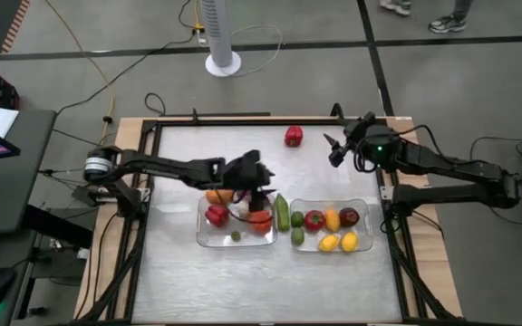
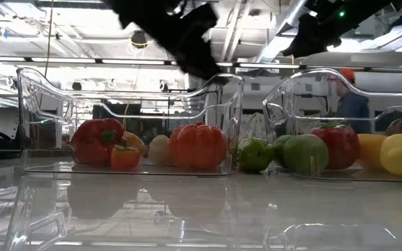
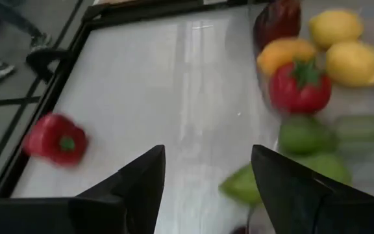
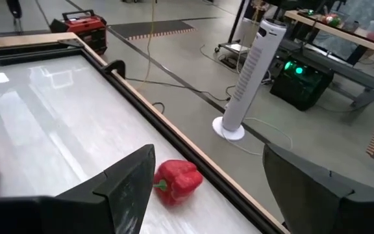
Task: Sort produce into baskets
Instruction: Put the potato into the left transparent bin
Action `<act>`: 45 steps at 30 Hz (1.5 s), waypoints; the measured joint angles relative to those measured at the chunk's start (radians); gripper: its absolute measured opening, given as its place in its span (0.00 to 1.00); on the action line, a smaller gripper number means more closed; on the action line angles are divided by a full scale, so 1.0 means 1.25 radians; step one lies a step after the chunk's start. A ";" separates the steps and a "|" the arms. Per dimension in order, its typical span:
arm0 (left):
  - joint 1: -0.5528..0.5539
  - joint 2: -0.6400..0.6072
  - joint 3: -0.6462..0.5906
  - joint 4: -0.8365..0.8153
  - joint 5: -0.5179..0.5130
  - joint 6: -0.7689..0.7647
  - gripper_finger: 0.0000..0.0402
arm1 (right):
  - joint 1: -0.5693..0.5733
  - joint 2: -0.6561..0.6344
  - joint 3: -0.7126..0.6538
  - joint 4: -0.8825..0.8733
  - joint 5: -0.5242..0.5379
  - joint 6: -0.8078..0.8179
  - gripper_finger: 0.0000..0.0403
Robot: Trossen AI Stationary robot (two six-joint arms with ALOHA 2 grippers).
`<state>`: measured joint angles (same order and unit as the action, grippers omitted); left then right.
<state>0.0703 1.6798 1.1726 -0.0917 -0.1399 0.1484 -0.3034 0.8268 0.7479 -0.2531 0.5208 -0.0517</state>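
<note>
My left gripper [image 1: 263, 186] is open and empty above the far right corner of the left clear tray [image 1: 203, 237]; it also shows in its wrist view [image 3: 206, 188]. That tray holds a red pepper [image 1: 217, 215], an orange pumpkin-like piece [image 1: 260, 220], an orange piece [image 1: 217, 196], a white bulb [image 2: 159, 150] and a small green piece [image 1: 236, 235]. My right gripper [image 1: 333, 152] is open and empty to the right of a loose red pepper [image 1: 294, 136], which lies on the table by the far edge and shows ahead of its fingers [image 4: 176, 181].
A long green cucumber [image 1: 282, 212] lies on the table between the two trays. The right clear tray [image 1: 368, 204] holds green, red, yellow and dark purple pieces. A black frame [image 1: 243, 119] edges the table. A white fan [image 1: 222, 36] stands on the floor beyond the far edge.
</note>
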 joint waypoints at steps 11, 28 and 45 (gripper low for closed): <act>0.040 -0.302 -0.224 -0.034 0.024 -0.198 0.52 | 0.027 0.000 0.000 0.057 0.000 0.000 0.77; 0.148 -0.361 -0.231 -0.388 0.156 -0.275 0.52 | 0.026 0.010 0.000 0.060 0.000 -0.001 0.77; 0.295 -0.360 -0.385 -0.303 0.342 -0.214 0.52 | 0.026 0.061 0.000 0.116 0.001 -0.043 0.77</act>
<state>0.4392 1.2301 0.6912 -0.4710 0.2877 -0.1193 -0.2707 0.9031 0.7483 -0.1081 0.5217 -0.1055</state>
